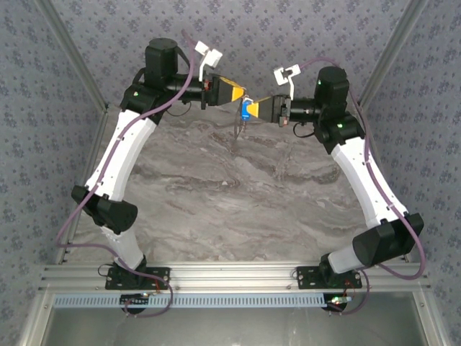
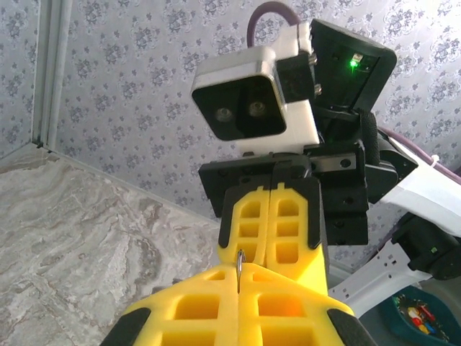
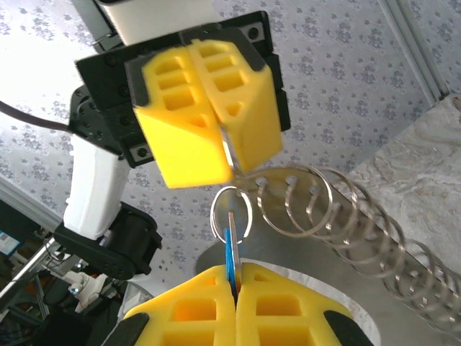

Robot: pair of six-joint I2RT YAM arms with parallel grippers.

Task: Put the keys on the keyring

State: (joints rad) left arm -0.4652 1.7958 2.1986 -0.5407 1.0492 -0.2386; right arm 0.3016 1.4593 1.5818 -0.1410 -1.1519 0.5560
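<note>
Keyring (image 3: 232, 213) in left tool (image 3: 224, 138), key (image 3: 230, 250) in right tool (image 3: 235, 274).

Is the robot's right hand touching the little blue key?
Touching. The right wrist view shows the right gripper with its yellow fingers pressed together on the blue key, whose edge sticks up out of the seam between them.

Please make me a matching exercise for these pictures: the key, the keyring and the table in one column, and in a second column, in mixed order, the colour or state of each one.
Column 1
1. key
2. keyring
3. table

Column 2
A. grey marble pattern, lying below both arms
B. pale metal loops, pinched by the left gripper
C. blue head, clamped in the right gripper

Pairs: 1-C, 2-B, 3-A
</note>
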